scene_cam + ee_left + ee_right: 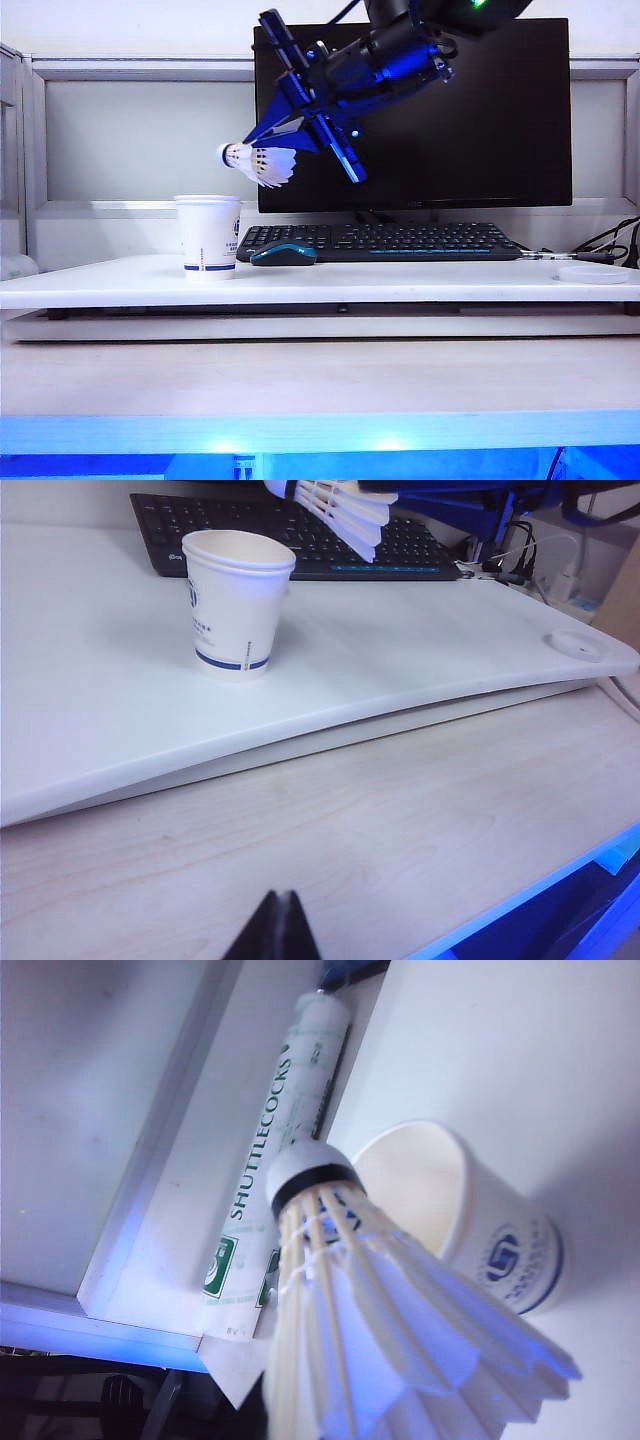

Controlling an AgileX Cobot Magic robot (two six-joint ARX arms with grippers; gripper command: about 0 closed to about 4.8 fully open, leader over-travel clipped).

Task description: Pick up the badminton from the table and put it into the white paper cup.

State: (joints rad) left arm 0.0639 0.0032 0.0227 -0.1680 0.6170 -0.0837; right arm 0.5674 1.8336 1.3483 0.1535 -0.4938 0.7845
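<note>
White table [400, 283] carries the white paper cup [208, 236] before a keyboard [400, 240]. Above and just right of the cup, the right gripper [290, 135] pinches the badminton [258, 161] by its skirt. Low over the wooden surface, the left gripper [272, 930] seems closed and empty.

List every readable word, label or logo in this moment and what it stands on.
"SHUTTLECOCKS": printed along the shuttlecock tube lying on the table.
Green label low on that tube: too blurred to read.
Blue logo and text on the white paper cup: too small to read.
Keyboard keys: unreadable.
</note>
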